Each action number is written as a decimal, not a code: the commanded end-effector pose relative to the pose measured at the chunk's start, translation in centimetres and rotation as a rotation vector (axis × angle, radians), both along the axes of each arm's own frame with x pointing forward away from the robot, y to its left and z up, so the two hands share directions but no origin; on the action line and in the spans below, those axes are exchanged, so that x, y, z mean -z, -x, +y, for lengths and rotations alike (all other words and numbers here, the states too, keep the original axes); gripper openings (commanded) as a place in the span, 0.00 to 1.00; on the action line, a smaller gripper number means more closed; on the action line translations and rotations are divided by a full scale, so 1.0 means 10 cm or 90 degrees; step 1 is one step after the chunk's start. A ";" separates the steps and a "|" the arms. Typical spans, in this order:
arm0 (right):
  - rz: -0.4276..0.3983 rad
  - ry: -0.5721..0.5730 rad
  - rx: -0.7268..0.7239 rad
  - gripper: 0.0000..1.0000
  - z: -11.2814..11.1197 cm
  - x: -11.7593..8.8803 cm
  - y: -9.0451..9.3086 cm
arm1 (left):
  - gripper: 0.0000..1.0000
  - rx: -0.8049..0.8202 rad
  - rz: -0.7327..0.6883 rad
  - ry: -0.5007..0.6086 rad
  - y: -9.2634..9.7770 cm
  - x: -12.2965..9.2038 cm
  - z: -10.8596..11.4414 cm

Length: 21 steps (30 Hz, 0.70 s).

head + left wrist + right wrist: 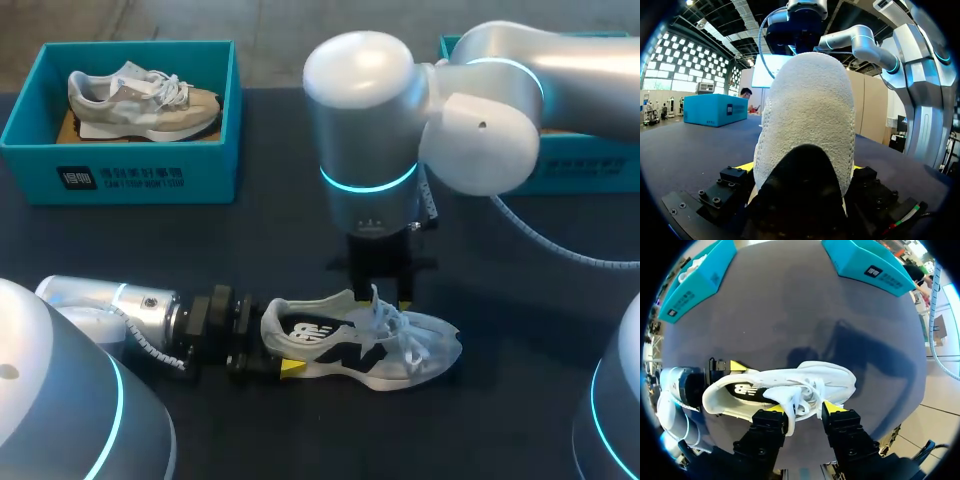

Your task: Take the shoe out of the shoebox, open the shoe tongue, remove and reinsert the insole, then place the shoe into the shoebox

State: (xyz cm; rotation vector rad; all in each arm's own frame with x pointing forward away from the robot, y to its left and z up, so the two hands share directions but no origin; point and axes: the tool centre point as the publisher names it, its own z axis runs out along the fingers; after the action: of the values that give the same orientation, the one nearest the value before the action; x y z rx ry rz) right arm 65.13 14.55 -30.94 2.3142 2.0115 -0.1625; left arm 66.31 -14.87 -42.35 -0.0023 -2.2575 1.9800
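Observation:
A white knit shoe (350, 345) with a black logo stands upright on the dark table, toe pointing right. My left gripper (275, 347) lies low on the table and is shut on its heel (810, 115), with one yellow-tipped finger on each side. My right arm comes down from above over the middle of the shoe. Its gripper (803, 407) is closing on the white tongue (791, 407) and the laces beside it. A teal shoebox (590, 170) sits at the back right, mostly hidden behind my right arm.
Another teal shoebox (120, 170) at the back left holds a beige shoe (140, 100). Bare dark tabletop (250, 250) lies between the boxes and the white shoe. A cable (560, 245) trails from my right arm over the table's right side.

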 end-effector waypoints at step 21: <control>0.010 -0.085 -0.023 0.00 -0.26 -0.05 0.04 | 0.00 -0.001 0.001 -0.001 0.04 0.05 0.00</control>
State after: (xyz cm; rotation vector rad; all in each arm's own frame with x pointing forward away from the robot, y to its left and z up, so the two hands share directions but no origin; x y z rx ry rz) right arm 64.59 13.56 -30.39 2.3266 2.0931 -0.1144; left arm 66.31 -14.87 -42.35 -0.0023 -2.2576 1.9800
